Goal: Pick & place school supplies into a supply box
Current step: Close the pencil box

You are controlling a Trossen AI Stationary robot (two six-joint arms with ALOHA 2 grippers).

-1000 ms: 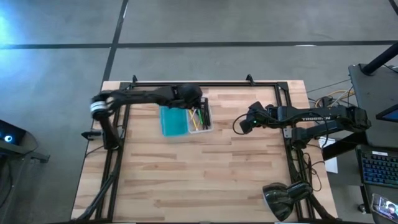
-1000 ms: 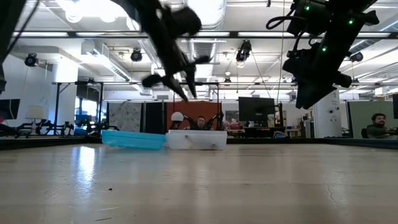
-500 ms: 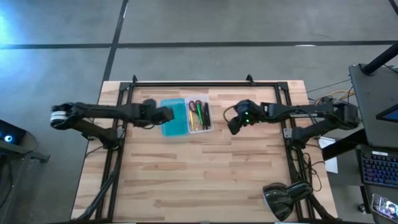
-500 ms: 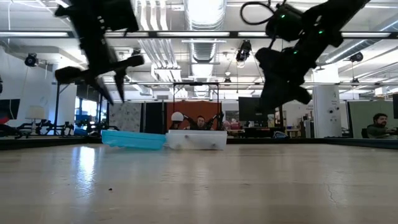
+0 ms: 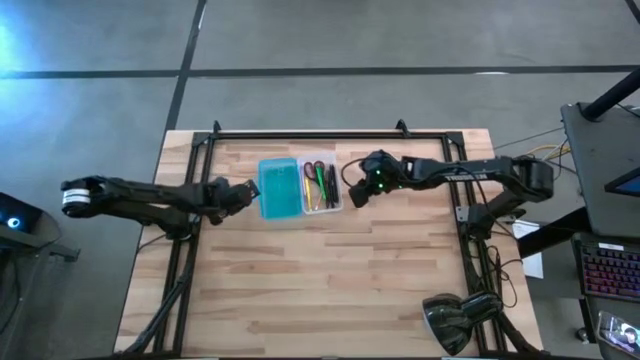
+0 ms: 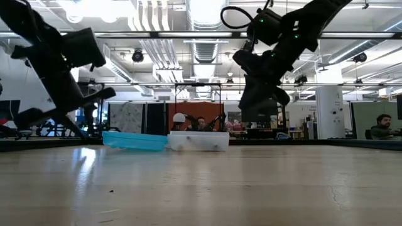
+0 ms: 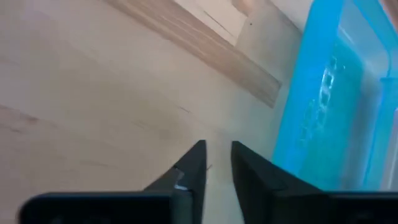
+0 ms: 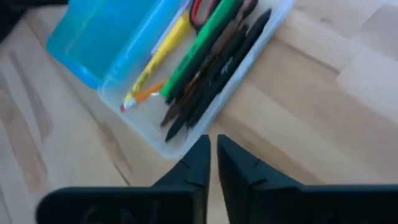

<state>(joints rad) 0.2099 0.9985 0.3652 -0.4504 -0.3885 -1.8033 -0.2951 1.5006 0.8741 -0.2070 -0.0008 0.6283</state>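
Pale matt wooden table [image 5: 320, 270]; supply box [image 5: 300, 188] of clear and translucent teal plastic.

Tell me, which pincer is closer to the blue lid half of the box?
The left pincer, just beside the blue lid at its outer edge. The right pincer is beyond the clear tray of pens, on the box's other side.

— How's your light over the table [image 5: 330, 270]?

— Even and soft from overhead; you get only faint shadows under the arms. In your low view the ceiling lights [image 6: 204, 9] blow out to white glare, and their sheen lies on the wood before the supply box [image 6: 166, 140]. The arms there are dark silhouettes.

— Focus?

— Your left wrist view is smeared, the teal lid [image 7: 329, 93] soft. The pens [image 8: 205, 68] in your right wrist view look slightly blurred.
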